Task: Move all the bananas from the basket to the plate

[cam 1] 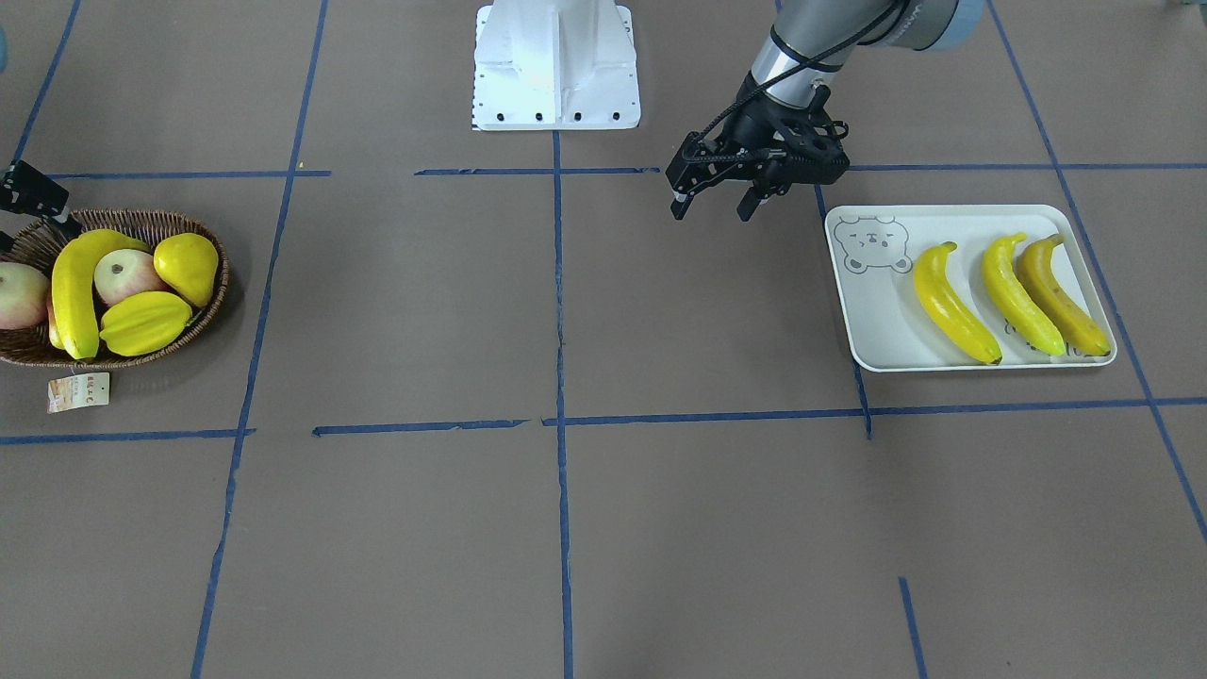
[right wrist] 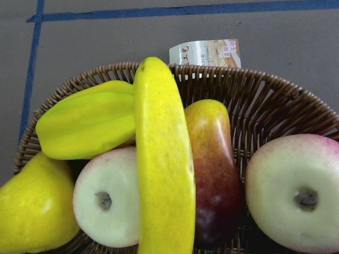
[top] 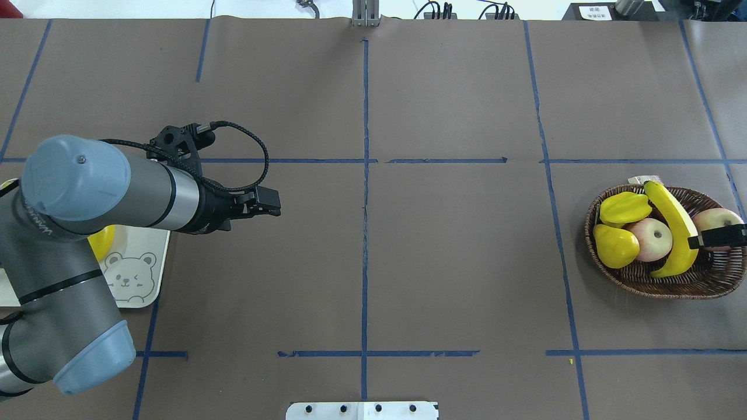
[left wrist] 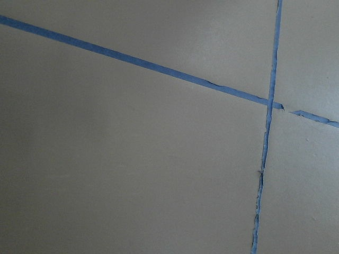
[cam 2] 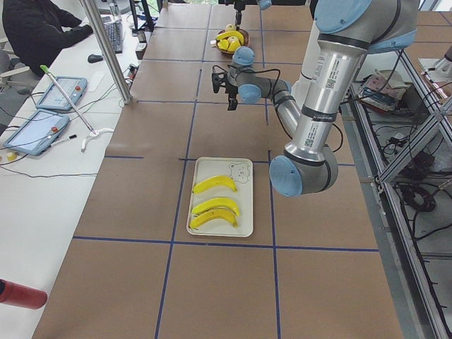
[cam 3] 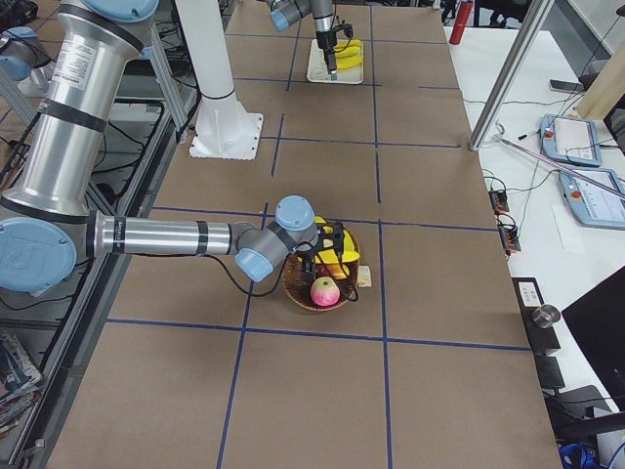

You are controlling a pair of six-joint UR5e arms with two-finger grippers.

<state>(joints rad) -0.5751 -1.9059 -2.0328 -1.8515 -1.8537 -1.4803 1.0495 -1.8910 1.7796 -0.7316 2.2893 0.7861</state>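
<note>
We hover right gripper (top: 703, 239) over last curved glossy yellow banana (top: 671, 224) in dark brown wicker basket (top: 653, 284); it is spread. Left gripper (cam 1: 712, 212) spread, empty, pale rectangular bear-print plate (cam 1: 882, 325) beside it. Risk: banana perched on round apple (top: 653, 242) may roll when pinched.

1. The table (cam 1: 717, 528) is wearing a brown paper cover, with blue tape lines (cam 1: 559, 311) crossing it in a grid.
2. The basket (cam 1: 224, 273) is sitting near one end, its paper tag (cam 1: 78, 391) lying flat on the cover just beside it.
3. The plate (cam 1: 877, 330) is lying flat towards the other end, well apart from the basket.
4. A white robot base (cam 1: 556, 66) is standing at the table's edge between them.
</note>
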